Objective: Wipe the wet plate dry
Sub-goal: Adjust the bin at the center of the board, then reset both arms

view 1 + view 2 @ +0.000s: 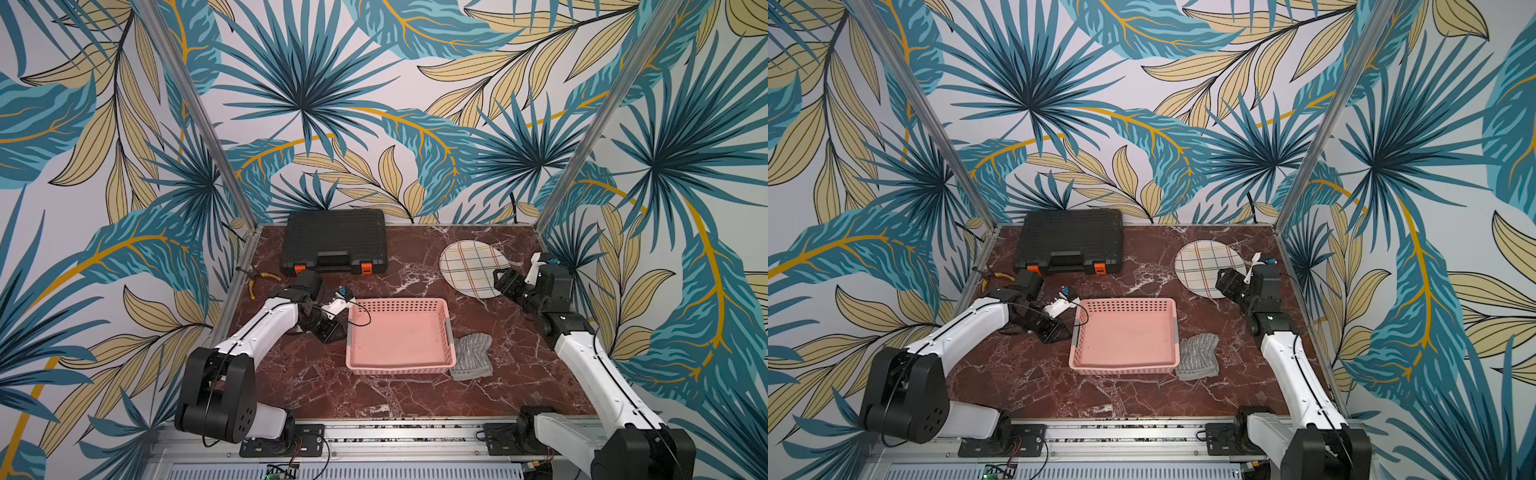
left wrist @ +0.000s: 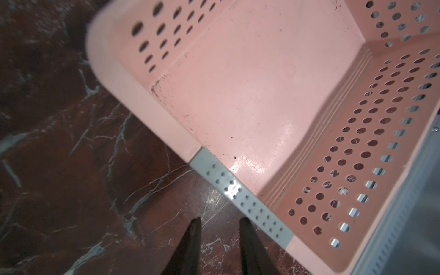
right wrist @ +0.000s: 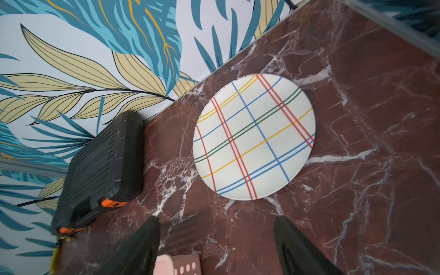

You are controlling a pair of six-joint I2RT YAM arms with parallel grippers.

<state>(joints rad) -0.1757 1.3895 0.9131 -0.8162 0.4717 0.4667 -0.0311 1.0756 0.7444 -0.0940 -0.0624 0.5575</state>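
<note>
A round white plate with coloured crossing lines lies flat at the back right of the marble table. In the right wrist view the plate sits just beyond my right gripper, which is open and empty. That gripper hovers at the plate's right front edge. A grey folded cloth lies against the right side of the pink basket, with no gripper near it. My left gripper is open, holds nothing, and hangs over the table beside the basket's left rim.
The pink perforated basket stands mid-table and holds nothing. A black tool case sits at the back wall. Yellow-handled pliers lie at the left edge. Patterned walls and metal posts close in the table.
</note>
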